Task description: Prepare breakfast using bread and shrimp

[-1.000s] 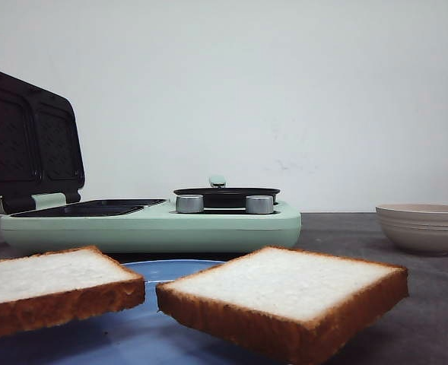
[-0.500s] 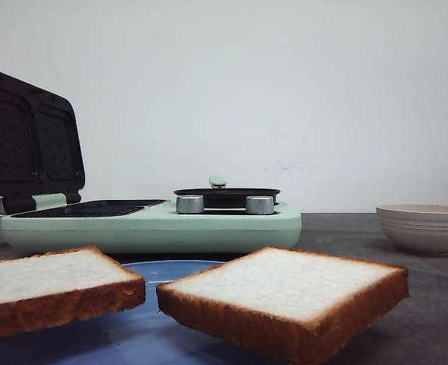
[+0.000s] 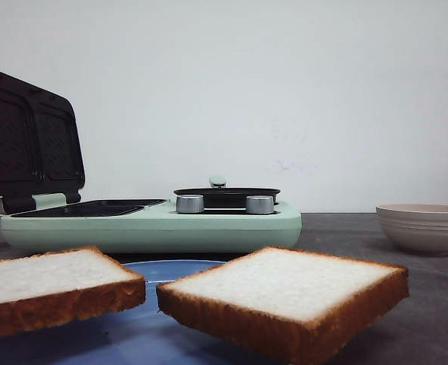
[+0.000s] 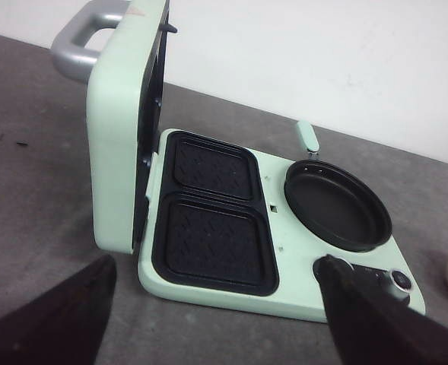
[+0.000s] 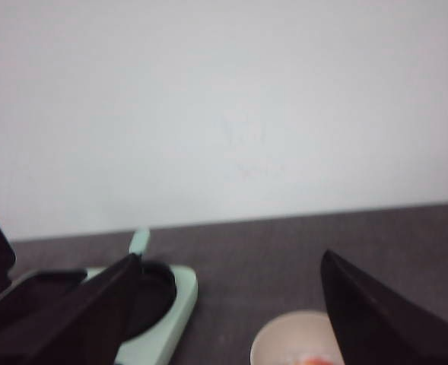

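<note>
Two thick slices of white bread with brown crusts lie on a blue plate at the front: one on the left, one on the right. Neither gripper shows in the front view. My left gripper is open and empty, above the table in front of the mint-green sandwich maker. My right gripper is open and empty, held above a pale bowl. An orange bit of shrimp shows in that bowl at the picture's edge.
The sandwich maker stands behind the plate with its lid open upright, two black grill plates and a round black pan. The pale bowl stands at the right on the dark grey table.
</note>
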Controlling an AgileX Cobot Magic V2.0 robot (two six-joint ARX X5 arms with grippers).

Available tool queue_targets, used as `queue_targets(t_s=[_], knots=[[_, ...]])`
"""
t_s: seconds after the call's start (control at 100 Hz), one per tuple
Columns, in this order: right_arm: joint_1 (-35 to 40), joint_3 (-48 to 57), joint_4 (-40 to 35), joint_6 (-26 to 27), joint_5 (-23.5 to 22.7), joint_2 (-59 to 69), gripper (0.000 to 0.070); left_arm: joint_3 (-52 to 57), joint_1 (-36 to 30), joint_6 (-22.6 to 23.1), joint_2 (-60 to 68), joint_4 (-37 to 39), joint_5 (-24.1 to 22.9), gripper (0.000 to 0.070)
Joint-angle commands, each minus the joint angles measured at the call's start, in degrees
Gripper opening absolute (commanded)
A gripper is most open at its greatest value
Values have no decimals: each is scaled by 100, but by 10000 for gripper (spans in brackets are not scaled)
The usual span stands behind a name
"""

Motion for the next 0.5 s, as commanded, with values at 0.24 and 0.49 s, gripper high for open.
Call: queue_targets(t_s=[0.24, 0.49], knots=[[9, 313, -332, 83, -131, 459, 479, 1443, 142, 70, 1565, -192, -470, 470], [9, 313, -369, 9, -131, 457, 479, 1709, 142, 214, 1709, -404, -466, 471]])
